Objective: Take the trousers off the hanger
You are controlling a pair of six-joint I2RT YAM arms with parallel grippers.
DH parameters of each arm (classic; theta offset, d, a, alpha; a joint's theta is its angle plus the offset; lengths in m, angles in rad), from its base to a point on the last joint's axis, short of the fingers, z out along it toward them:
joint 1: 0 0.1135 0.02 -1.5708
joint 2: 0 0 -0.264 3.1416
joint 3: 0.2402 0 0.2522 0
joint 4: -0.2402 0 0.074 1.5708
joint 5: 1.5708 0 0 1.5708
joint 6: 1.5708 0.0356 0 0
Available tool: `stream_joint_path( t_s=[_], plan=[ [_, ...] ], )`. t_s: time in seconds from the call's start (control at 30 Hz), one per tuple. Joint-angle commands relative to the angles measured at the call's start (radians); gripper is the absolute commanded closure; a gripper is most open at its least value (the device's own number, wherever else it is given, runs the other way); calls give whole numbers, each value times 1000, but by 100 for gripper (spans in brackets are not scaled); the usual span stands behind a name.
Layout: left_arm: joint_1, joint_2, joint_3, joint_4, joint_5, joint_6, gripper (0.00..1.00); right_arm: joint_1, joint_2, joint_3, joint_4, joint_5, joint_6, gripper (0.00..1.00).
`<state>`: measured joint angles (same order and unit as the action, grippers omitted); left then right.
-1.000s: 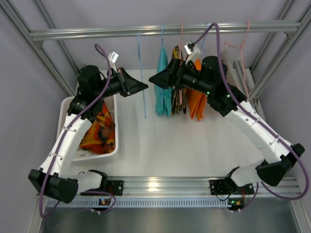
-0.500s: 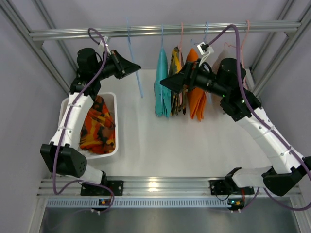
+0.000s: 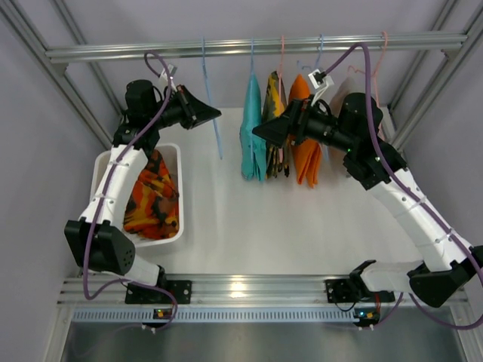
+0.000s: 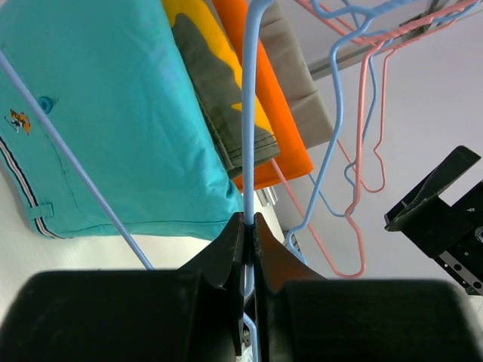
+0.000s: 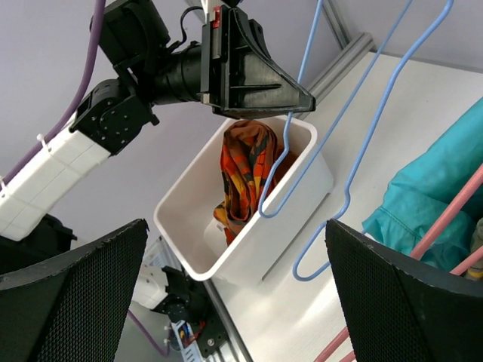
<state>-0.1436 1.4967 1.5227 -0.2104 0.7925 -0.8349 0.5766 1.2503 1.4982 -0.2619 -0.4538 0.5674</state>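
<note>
White tabletop (image 3: pixel 249 226) under a metal rail (image 3: pixel 113 51): I see the patterned trousers (image 3: pixel 151 200) lying in the white bin (image 3: pixel 178 188), my left gripper (image 4: pixel 247 222) clamped on the bare blue hanger (image 4: pixel 246 113), the teal trousers (image 3: pixel 251 136) not yet off theirs, and my right gripper (image 3: pixel 263 130) spread wide, apparently empty.

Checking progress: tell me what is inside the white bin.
Patterned orange trousers lie crumpled inside the white bin. Anything beneath them is covered, so I cannot tell.
</note>
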Motion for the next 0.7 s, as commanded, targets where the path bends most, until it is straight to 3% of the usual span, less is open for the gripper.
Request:
stream_joint_path(
  t_s=[0.0,0.33,0.53,0.67],
  plan=[
    [6,-67,-16,23,4,22,92,-14,-12,-9,50,10,-17,0],
    [6,-150,-3,-23,-19,80,44,-14,-20,-10,46,-3,-21,1],
    [9,-289,16,-101,-108,213,27,-17,-63,16,20,18,-63,1],
    [4,-337,43,-44,-40,238,20,-43,-100,16,7,32,-84,1]
  ],
)
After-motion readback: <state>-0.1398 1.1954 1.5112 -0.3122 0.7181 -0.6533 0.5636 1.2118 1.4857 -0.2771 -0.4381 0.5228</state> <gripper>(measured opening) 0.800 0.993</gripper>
